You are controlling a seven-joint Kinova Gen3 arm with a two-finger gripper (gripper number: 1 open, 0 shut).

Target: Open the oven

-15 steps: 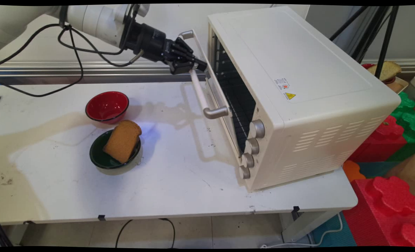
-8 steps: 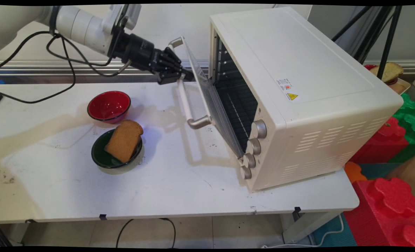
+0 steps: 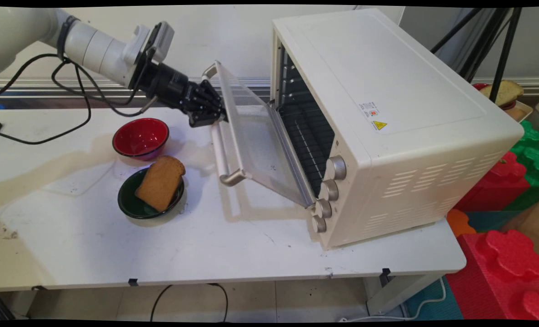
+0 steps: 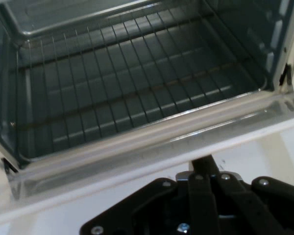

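A cream toaster oven [image 3: 387, 91] stands on the right half of the white table [image 3: 206, 254]. Its glass door [image 3: 256, 141] hangs about halfway down, and the wire rack [image 4: 127, 83] shows inside. My gripper [image 3: 215, 119] is shut and empty beside the upper part of the door's metal handle [image 3: 222, 154]. In the hand view the gripper [image 4: 204, 166] sits against the door's top edge [image 4: 137, 156], facing the oven's cavity. Left of the door, a red bowl [image 3: 140, 136] is empty, and a green bowl [image 3: 135, 206] holds a slice of brown bread [image 3: 160, 181].
Black cables [image 3: 69, 118] hang from the arm over the table's back left. Red and green foam blocks [image 3: 501, 263] are stacked beyond the table's right end. A tray with another bread slice [image 3: 503, 93] sits behind black tripod legs [image 3: 501, 45].
The gripper has moved left and down with the handle. The oven door has swung from nearly shut to about halfway open.
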